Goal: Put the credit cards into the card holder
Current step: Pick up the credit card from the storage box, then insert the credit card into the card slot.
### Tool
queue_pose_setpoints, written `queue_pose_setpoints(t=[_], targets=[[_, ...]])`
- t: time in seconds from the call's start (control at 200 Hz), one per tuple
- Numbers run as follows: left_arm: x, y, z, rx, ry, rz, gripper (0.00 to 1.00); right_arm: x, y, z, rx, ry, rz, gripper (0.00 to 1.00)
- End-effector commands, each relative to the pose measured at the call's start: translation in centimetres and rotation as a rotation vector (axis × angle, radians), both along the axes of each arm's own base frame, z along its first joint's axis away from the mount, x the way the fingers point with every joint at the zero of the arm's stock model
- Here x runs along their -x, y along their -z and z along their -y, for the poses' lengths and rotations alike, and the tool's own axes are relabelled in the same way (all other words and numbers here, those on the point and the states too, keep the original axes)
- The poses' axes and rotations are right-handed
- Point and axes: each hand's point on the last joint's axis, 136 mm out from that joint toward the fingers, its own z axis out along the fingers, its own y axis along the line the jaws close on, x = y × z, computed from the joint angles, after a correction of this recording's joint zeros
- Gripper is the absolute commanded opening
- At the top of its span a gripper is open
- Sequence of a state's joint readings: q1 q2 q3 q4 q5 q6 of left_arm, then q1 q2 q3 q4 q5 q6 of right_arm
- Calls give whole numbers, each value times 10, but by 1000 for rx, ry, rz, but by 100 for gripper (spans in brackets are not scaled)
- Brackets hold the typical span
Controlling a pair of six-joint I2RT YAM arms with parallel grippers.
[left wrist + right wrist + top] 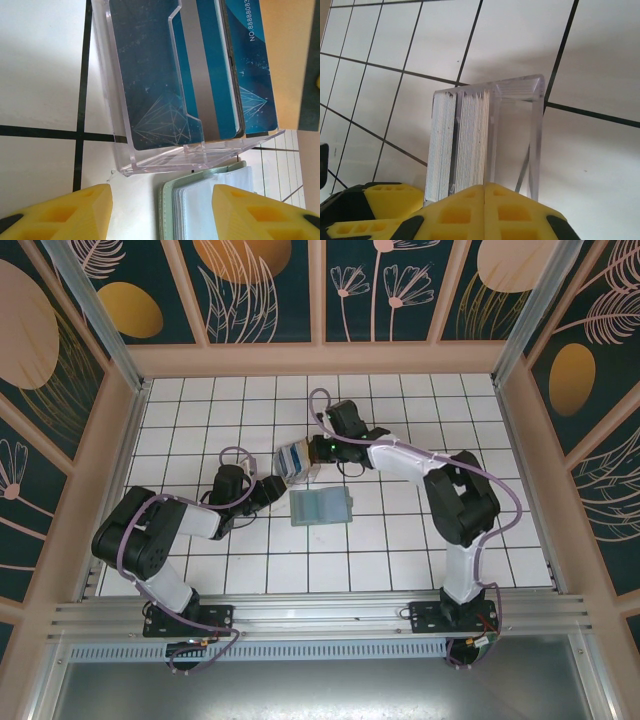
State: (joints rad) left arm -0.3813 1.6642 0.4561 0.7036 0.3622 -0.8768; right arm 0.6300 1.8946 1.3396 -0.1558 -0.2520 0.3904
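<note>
Left pincer [161,202] spread apart; right pincer [485,194] pressed closed.

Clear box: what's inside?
A stack of cards standing on edge in the box; the visible faces are blue. Cards behind are covered, so their colours and count are unknown.

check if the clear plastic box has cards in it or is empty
Holds cards. The clear plastic box has a stack of thin credit cards standing on edge inside, with a bare gap left beside them.
</note>
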Motion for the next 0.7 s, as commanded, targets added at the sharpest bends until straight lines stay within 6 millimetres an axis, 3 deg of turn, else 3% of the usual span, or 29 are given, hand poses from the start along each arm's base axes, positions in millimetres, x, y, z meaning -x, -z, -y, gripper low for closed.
queue_pose_setpoints(t=[0.0, 0.165, 0.4, 0.571, 0.696], targets=[[29, 42, -13, -89, -2, -165, 56, 10, -17, 20, 36, 23, 54, 1], [34, 35, -12, -96, 26, -126, 55, 36, -23, 34, -32, 24, 52, 0], [49, 31, 9, -168, 148, -102, 55, 79, -22, 54, -192, -57, 15, 0], [64, 40, 7, -219, 173, -115, 54, 106, 0, 59, -322, -152, -97, 0], [66, 40, 21, -213, 232, -115, 51, 118, 26, 55, -370, -192, -196, 0]])
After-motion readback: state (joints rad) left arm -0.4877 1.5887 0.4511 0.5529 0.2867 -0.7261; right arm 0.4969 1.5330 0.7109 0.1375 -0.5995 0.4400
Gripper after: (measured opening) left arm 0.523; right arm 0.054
